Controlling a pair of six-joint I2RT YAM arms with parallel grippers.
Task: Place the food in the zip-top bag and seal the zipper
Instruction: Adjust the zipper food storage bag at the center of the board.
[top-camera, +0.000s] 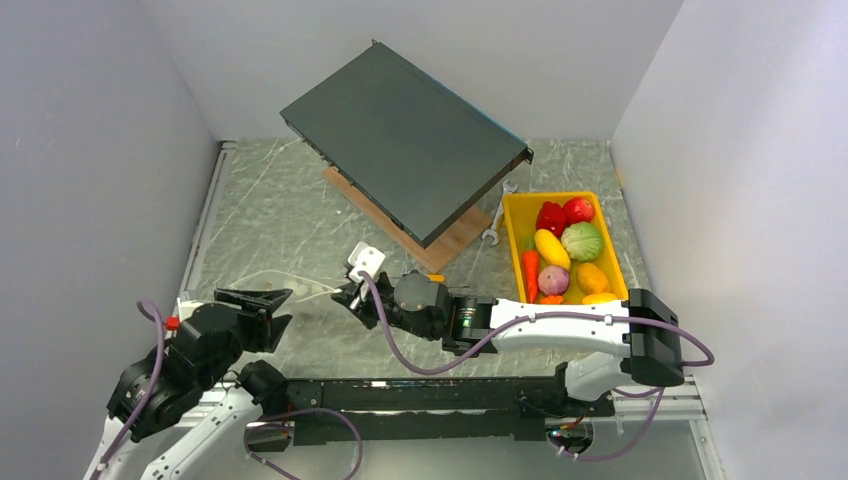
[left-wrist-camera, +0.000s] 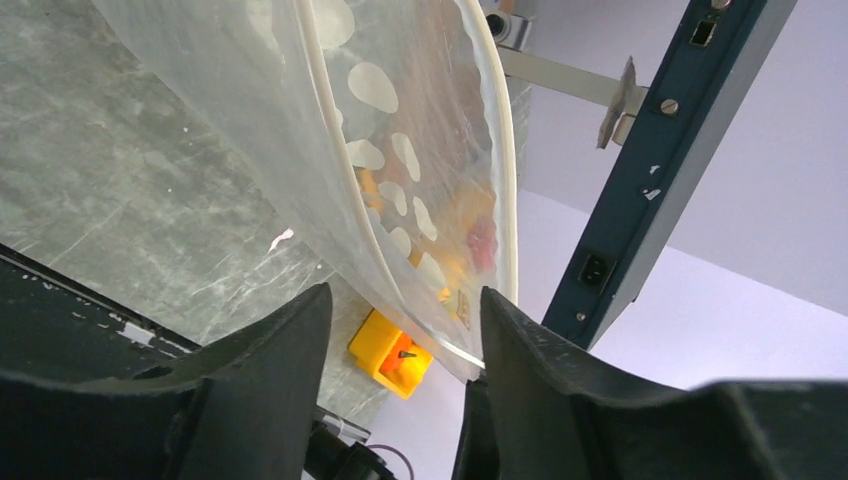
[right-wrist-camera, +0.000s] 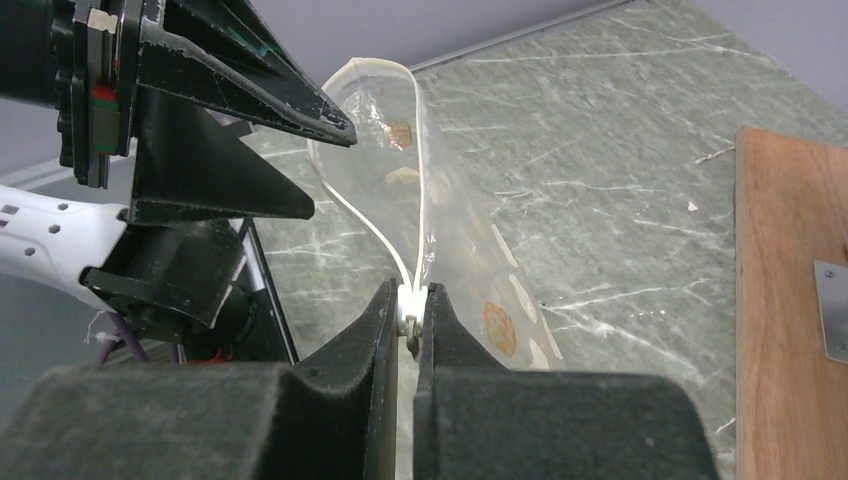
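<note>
Bright, even light; soft shadows, blurred wrist-view foregrounds.

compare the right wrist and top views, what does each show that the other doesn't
Only right wrist: that the right pincer is shut on the zipper. Only top: food in a yellow tray, a dark panel, a wrench. Both: the bag, the left pincer, the wooden board.
</note>
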